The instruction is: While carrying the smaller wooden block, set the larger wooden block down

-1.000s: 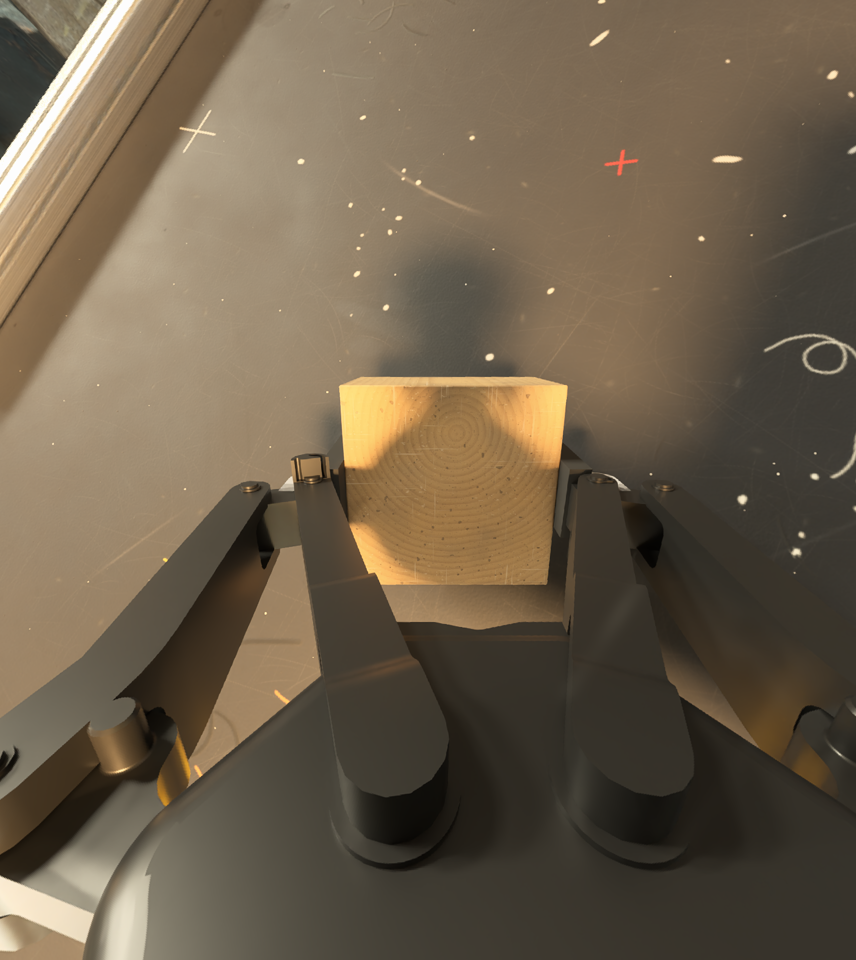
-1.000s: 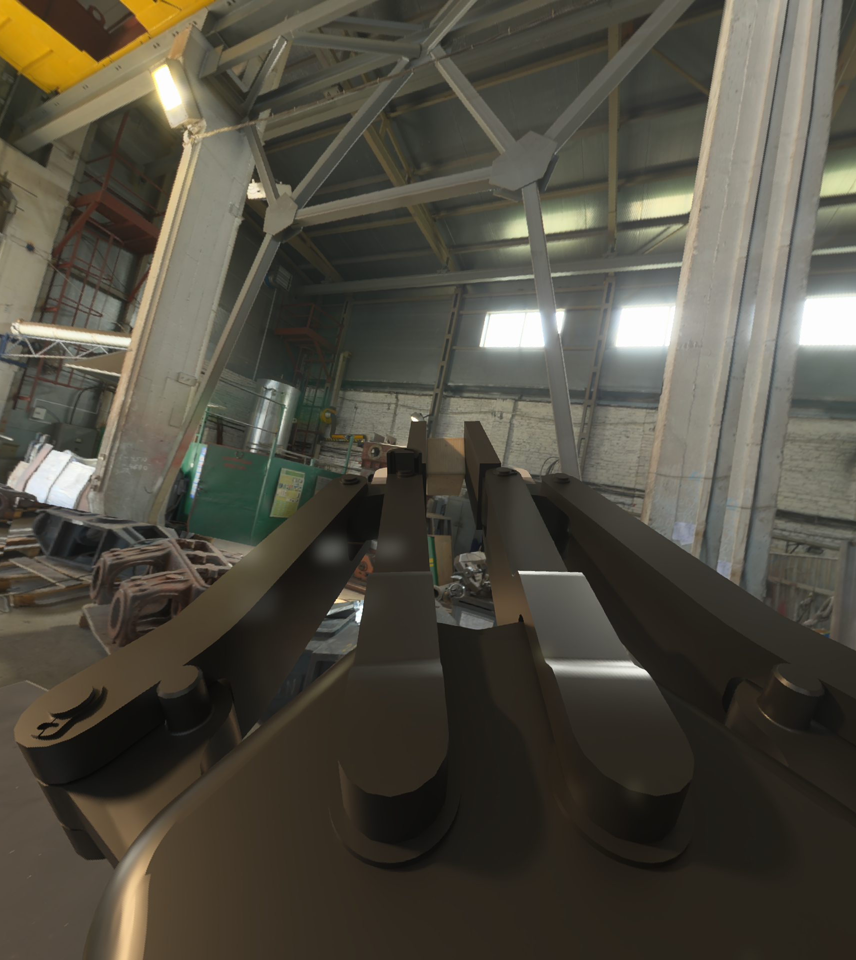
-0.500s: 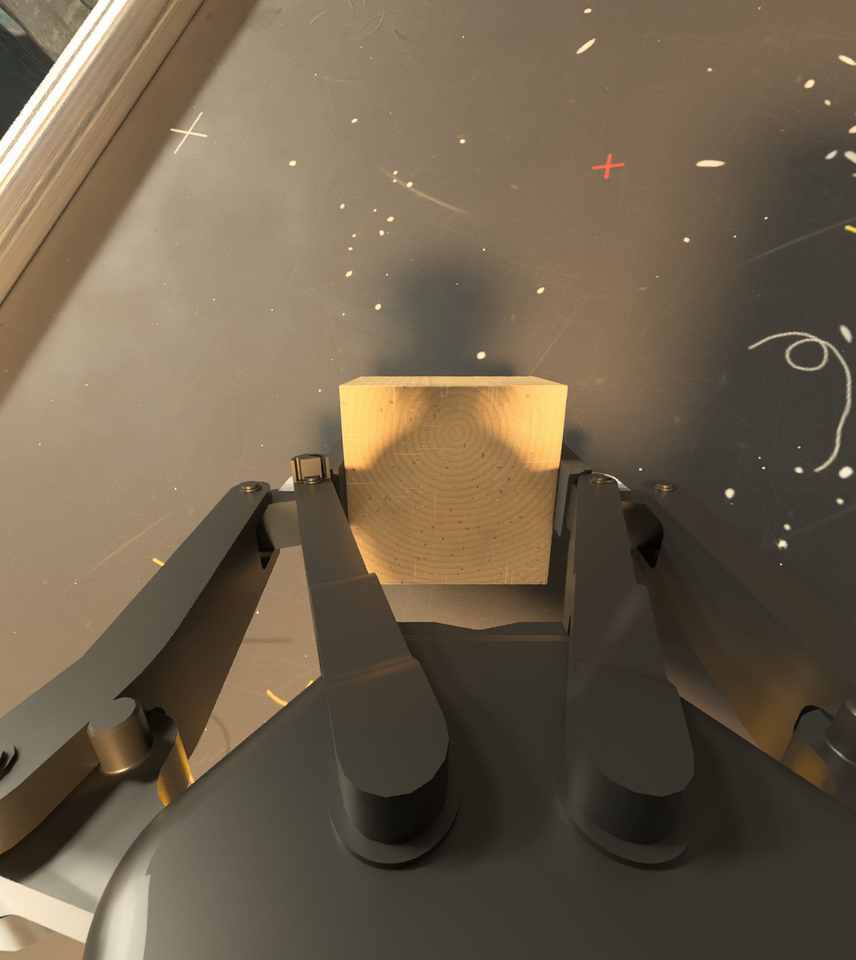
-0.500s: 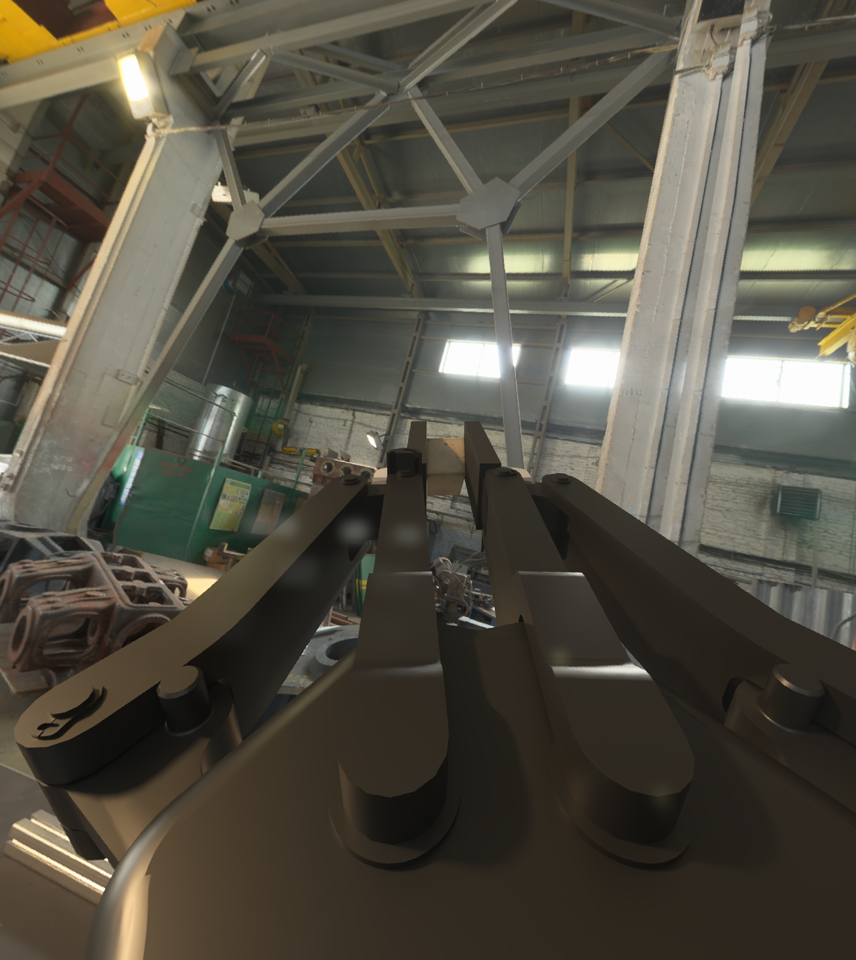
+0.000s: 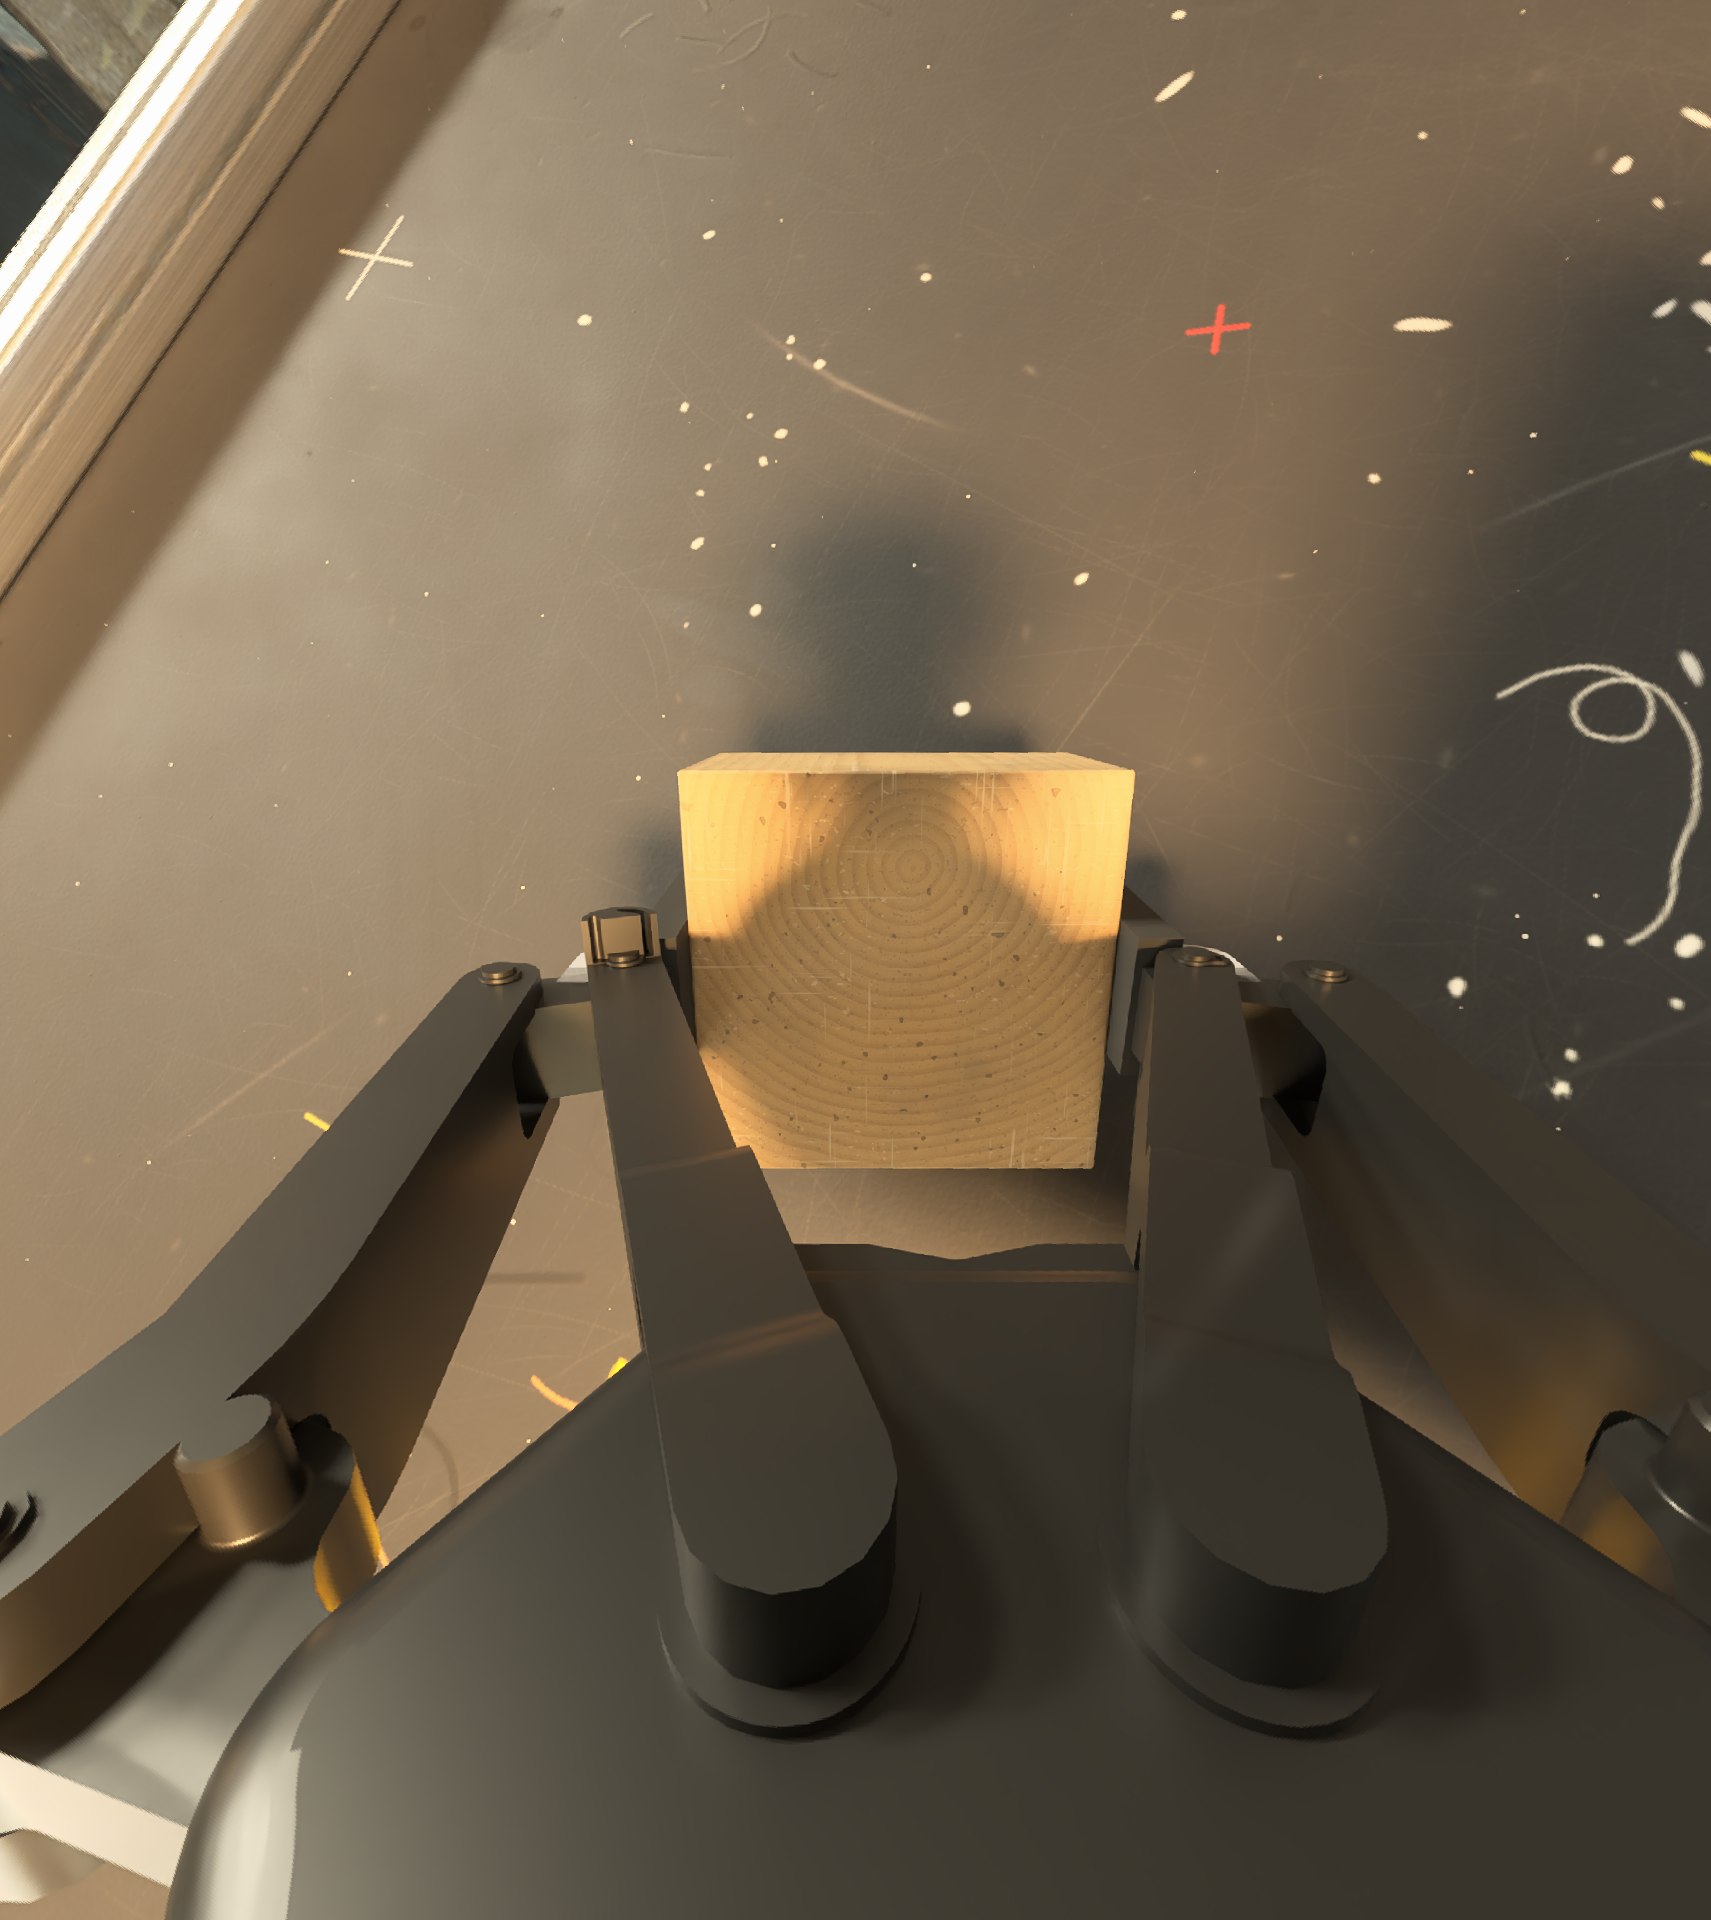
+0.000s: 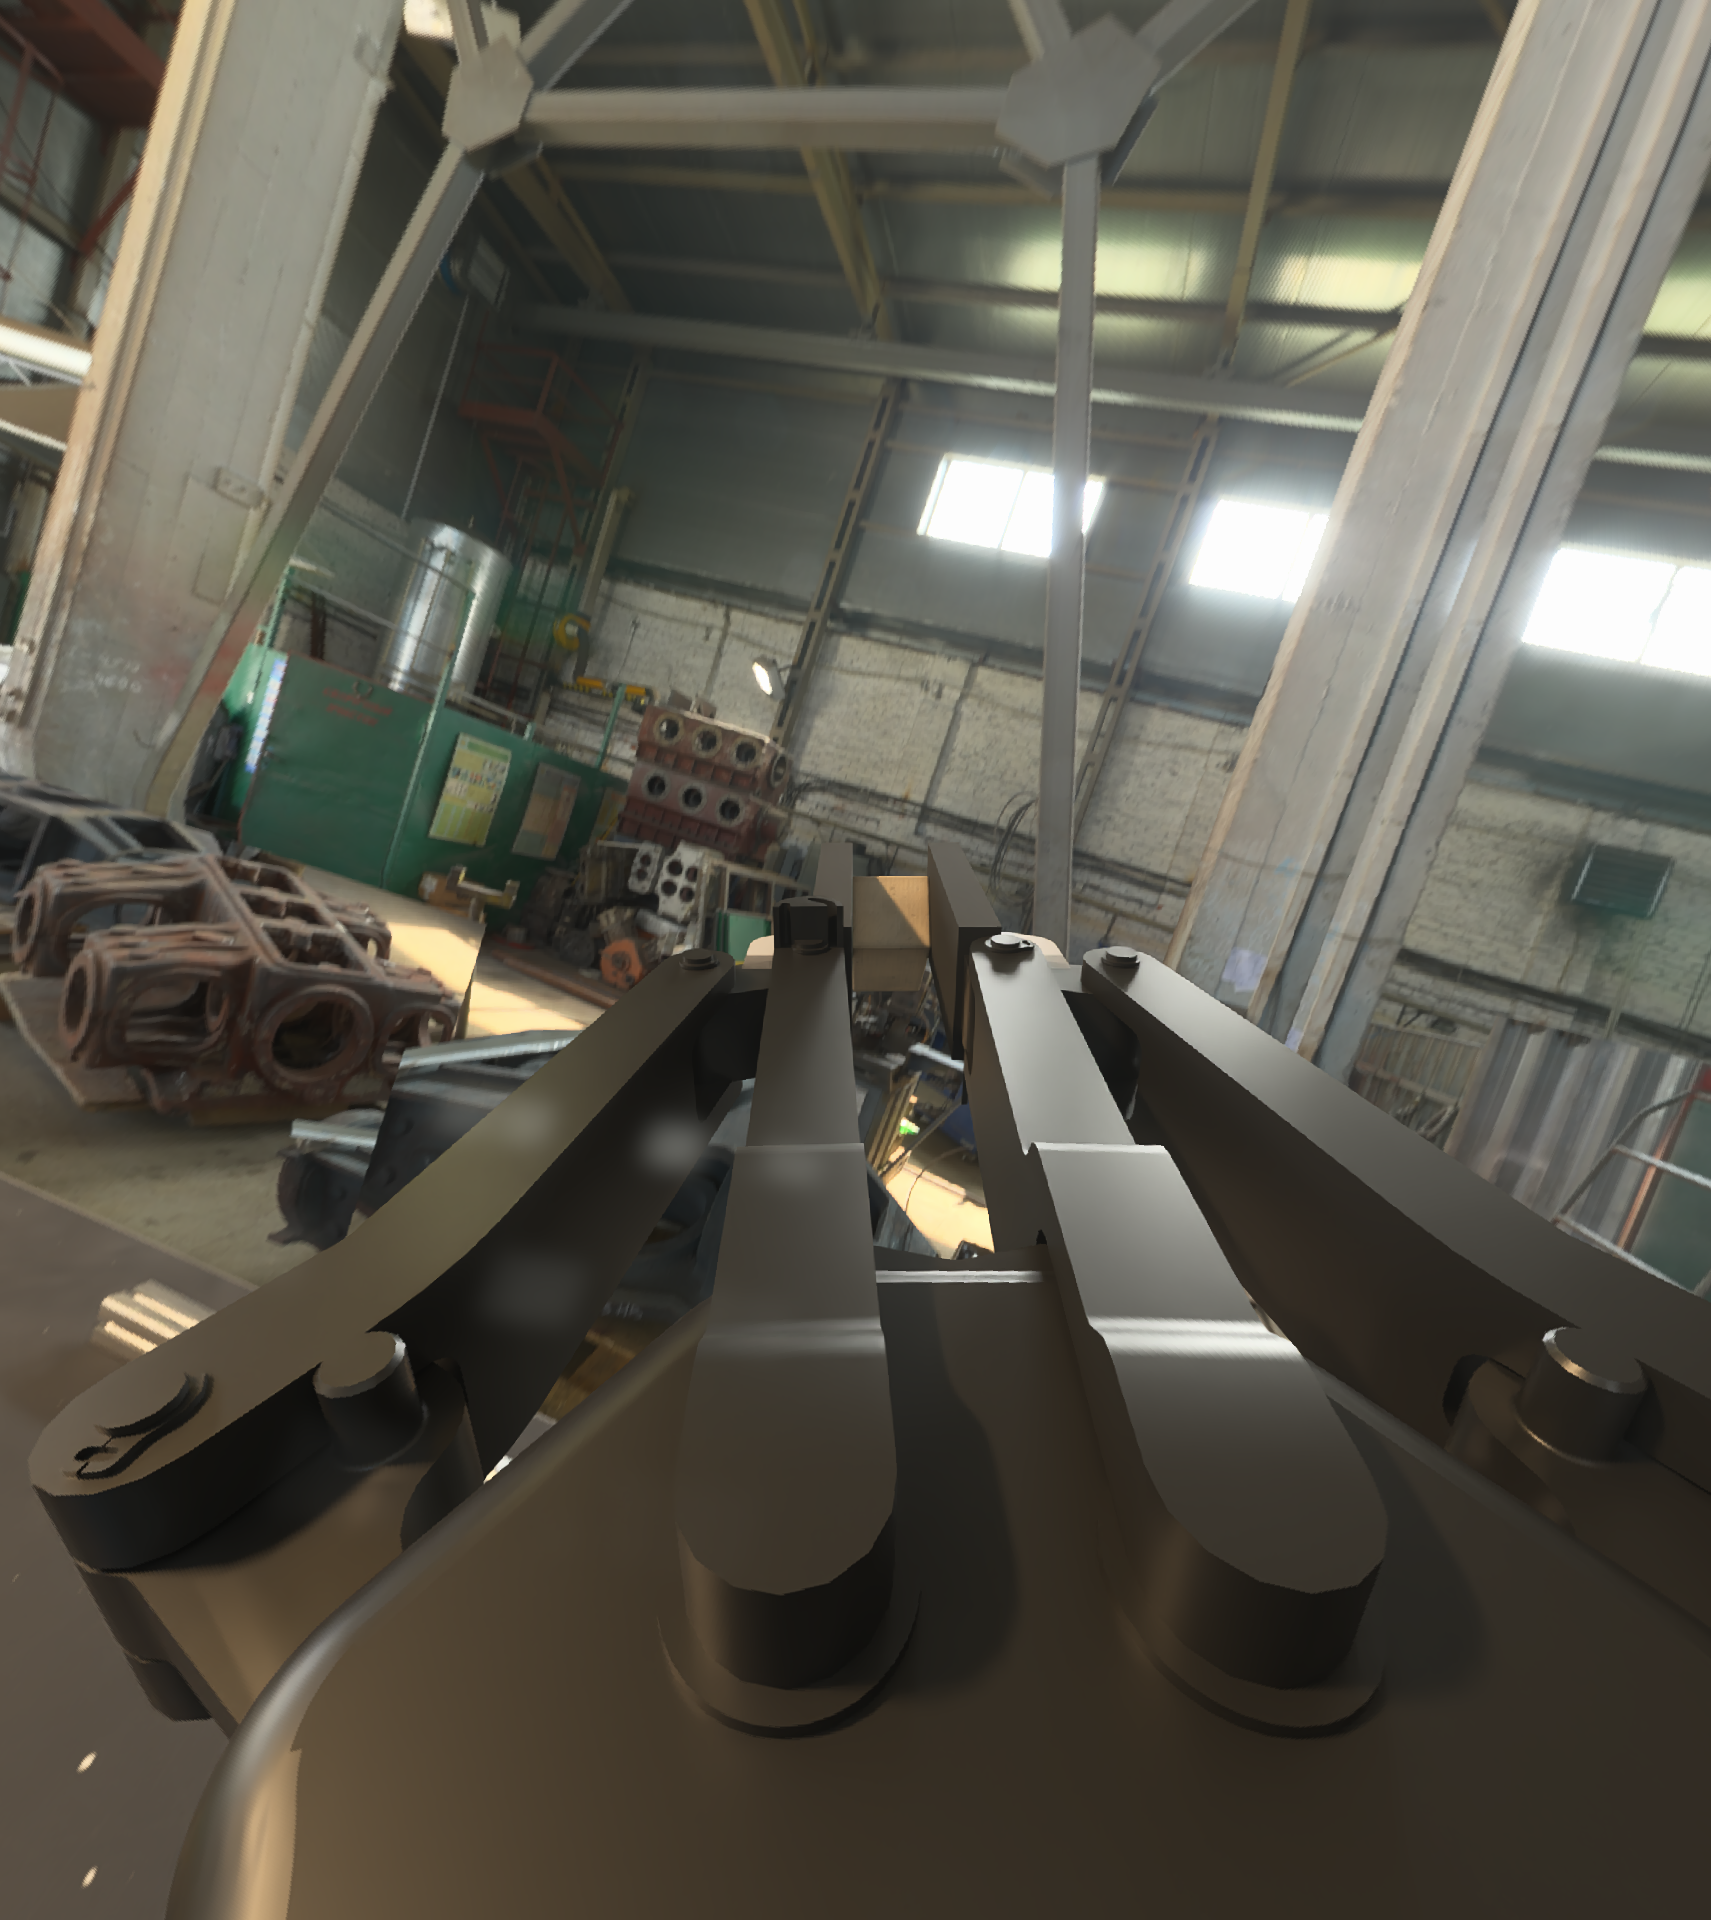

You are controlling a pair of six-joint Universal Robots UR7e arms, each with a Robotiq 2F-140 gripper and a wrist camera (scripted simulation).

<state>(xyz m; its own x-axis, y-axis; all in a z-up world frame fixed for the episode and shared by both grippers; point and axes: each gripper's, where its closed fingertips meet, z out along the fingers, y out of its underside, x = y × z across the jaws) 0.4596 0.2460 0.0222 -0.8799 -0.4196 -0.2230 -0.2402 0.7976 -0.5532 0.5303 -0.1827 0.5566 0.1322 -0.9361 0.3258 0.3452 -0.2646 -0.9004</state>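
Left gripper (image 5: pixel 908 1039): jaws clamped on the large block (image 5: pixel 901 966), end grain facing the camera, held over the dark tabletop (image 5: pixel 518 644); contact with it cannot be told. Tabletop: chalk crosses, a curl, specks; no legible writing.

Right gripper (image 6: pixel 890 914): jaws clamped on the small block (image 6: pixel 890 906), raised toward a factory hall. Posters on a green cabinet (image 6: pixel 394 769): unreadable.

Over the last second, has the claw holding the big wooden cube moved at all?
Yes. The left gripper, shut on the larger wooden block, has drifted right over the table: the red cross sits further left in its view.
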